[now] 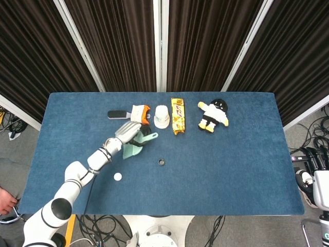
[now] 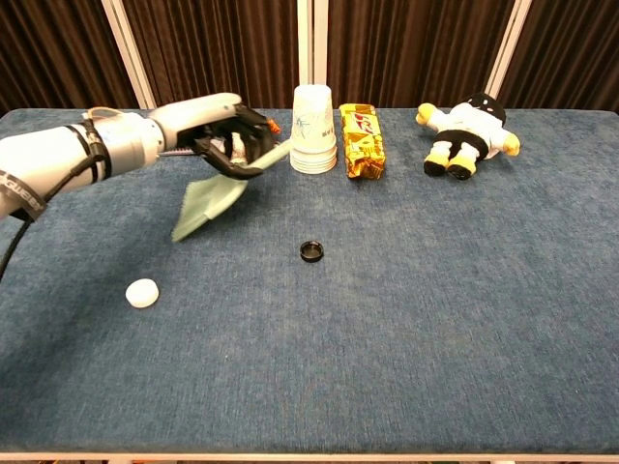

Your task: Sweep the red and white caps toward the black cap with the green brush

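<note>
My left hand (image 1: 128, 135) (image 2: 227, 135) grips the green brush (image 1: 132, 150) (image 2: 205, 205) and holds it tilted over the table, bristles down and to the left. The black cap (image 1: 161, 162) (image 2: 310, 251) lies to the right of the brush, apart from it. Well to the left, the white cap (image 1: 117, 176) (image 2: 141, 292) sits nearer the front edge. The red cap shows in neither view; the spot where it lay is now bare, and the brush and hand cover the cloth near them. My right hand is off the table, to the right.
Along the back stand a black brush (image 1: 118, 114), a snack bag (image 1: 139, 113), stacked paper cups (image 2: 313, 130), a yellow snack bar (image 2: 361, 140) and a plush toy (image 2: 464, 130). Blue cloth covers the table (image 2: 435, 319).
</note>
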